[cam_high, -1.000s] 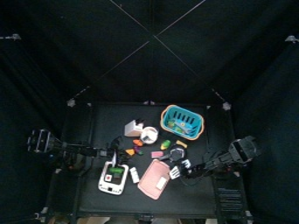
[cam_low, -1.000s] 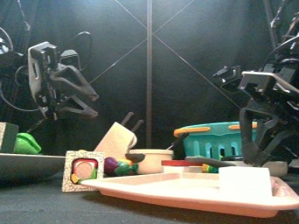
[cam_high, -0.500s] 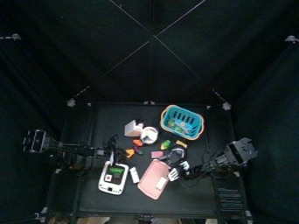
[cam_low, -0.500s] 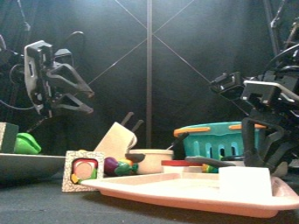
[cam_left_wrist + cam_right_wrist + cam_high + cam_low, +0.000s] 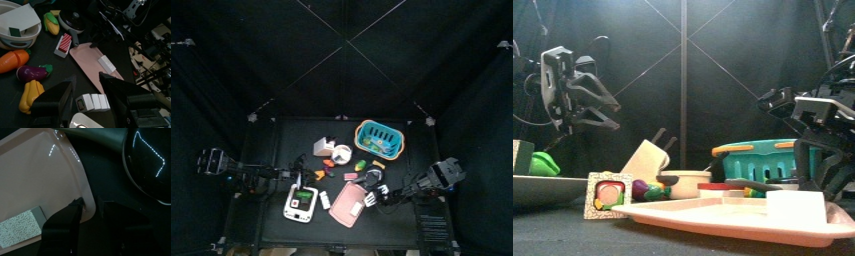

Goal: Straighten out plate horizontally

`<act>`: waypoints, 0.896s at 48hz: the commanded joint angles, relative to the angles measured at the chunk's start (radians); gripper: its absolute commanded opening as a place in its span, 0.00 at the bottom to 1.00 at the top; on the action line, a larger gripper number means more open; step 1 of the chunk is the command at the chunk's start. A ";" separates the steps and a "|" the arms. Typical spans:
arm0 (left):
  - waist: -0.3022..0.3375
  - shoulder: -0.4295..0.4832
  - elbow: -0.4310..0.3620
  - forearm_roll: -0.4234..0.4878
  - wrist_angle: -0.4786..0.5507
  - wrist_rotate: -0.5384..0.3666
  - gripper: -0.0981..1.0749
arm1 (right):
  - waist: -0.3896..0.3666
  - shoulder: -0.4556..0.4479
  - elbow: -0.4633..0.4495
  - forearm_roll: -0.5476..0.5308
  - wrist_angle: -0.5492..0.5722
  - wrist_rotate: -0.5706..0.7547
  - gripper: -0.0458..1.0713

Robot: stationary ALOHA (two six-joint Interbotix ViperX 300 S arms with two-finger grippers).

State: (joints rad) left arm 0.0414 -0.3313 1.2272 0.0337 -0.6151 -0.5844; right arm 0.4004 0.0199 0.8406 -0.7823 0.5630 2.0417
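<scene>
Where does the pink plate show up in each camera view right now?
Top view: pink plate at the table's front, right of the white-and-green device.
Front view: plate fills the foreground.
Left wrist view: plate mid-picture.
Right wrist view: plate beside the right end effector.
Shared landmark: white block on the plate.

Two black arms (image 5: 577, 90) — boxy housings, looping black cables — with two-jawed tools.

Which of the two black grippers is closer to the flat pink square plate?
The right gripper, jaws at the flat pink square plate's edge. The left gripper hangs raised, off to its side.
</scene>
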 commanded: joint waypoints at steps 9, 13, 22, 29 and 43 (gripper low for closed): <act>0.003 -0.002 -0.002 -0.025 -0.008 0.003 0.77 | 0.005 -0.014 -0.003 0.081 0.017 0.002 0.68; 0.003 -0.002 -0.002 -0.031 -0.008 0.005 0.77 | 0.015 -0.017 -0.003 0.112 0.018 0.002 0.66; 0.003 -0.002 -0.002 -0.032 -0.006 0.005 0.77 | 0.055 -0.029 -0.005 0.183 0.052 0.002 0.57; 0.003 -0.002 -0.002 -0.032 -0.006 0.005 0.77 | 0.083 -0.043 -0.008 0.225 0.077 0.006 0.53; 0.003 -0.002 -0.002 -0.032 -0.003 0.003 0.77 | 0.152 -0.044 -0.041 0.402 0.109 0.020 0.53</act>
State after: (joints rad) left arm 0.0414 -0.3298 1.2364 0.0015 -0.6151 -0.5844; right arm 0.5200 -0.0138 0.8191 -0.4280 0.6550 2.0586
